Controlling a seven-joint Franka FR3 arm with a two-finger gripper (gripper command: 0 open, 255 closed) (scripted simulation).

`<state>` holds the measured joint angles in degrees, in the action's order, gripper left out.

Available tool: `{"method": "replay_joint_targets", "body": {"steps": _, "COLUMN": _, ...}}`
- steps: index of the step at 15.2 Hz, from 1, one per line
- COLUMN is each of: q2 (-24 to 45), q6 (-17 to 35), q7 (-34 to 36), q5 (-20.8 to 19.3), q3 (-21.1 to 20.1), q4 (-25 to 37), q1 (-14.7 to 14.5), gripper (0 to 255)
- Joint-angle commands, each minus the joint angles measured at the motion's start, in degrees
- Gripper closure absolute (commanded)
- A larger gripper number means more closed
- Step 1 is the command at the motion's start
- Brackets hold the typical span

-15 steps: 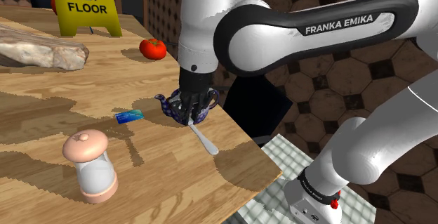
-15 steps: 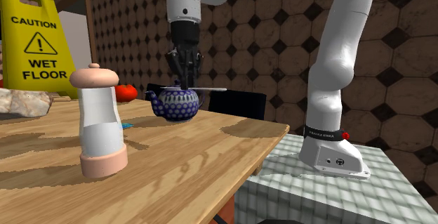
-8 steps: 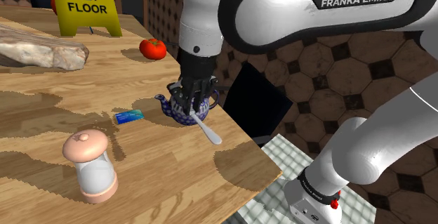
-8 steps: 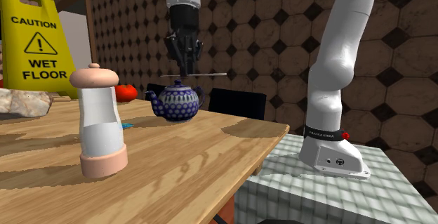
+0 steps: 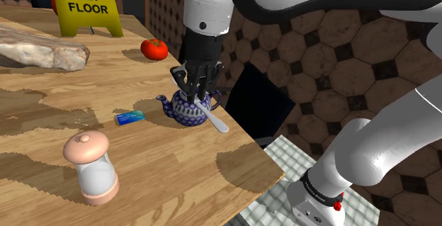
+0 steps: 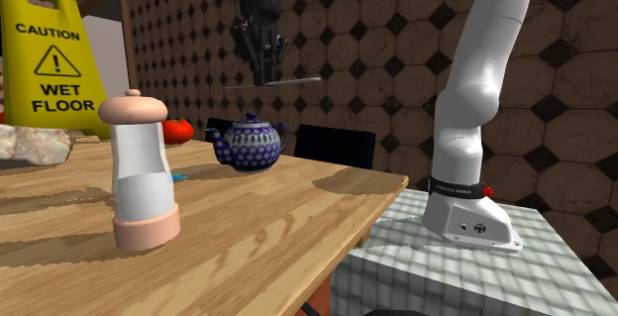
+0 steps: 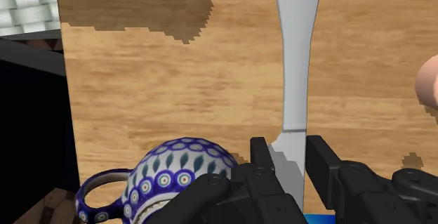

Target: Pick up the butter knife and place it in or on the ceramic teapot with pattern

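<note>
1. The black gripper (image 6: 265, 74) hangs in the air with its fingers pointing down. In the wrist view the gripper (image 7: 291, 154) is clamped on the butter knife, one finger pressed against each side of the flat grey metal.
2. The butter knife (image 6: 287, 82) lies level in that grip, sticking out on both sides, with the longer part toward the second exterior view's right. In the wrist view the butter knife (image 7: 296, 61) runs straight away from the fingers over the wood.
3. Below it stands the teapot (image 6: 248, 146), white with a blue dotted pattern, upright on the desk (image 6: 277, 205) with its lid on. There is open air between knife and lid. From the shoulder view the gripper (image 5: 197, 92) sits just above the teapot (image 5: 185, 111), and the butter knife (image 5: 217, 121) slants past its body.
4. A small blue object (image 5: 129, 117) lies flat on the desk (image 5: 177, 178) near the teapot's spout.
5. A pink-capped mill (image 5: 91, 168) stands upright toward the near edge, well apart from the teapot.
6. Farther back are a red tomato (image 5: 154, 48), a pale rock (image 5: 42, 47) and a yellow wet floor sign (image 5: 86, 1).
7. The arm's base sits on a checked stand (image 6: 436, 264) beside the desk.
</note>
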<state>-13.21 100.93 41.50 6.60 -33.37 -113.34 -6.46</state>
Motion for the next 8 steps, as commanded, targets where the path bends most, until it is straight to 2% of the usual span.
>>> {"method": "replay_joint_targets", "body": {"steps": 1, "q2": 0.2, "q6": -1.5, "q7": 0.1, "q5": -0.1, "q3": 0.0, "q4": 1.6, "q1": 0.1, "gripper": 255}}
{"method": "replay_joint_targets", "body": {"steps": 8, "q2": 4.5, "q6": -3.0, "q7": -6.0, "q5": -3.2, "q3": 3.9, "q4": 6.6, "q1": 3.4, "gripper": 255}}
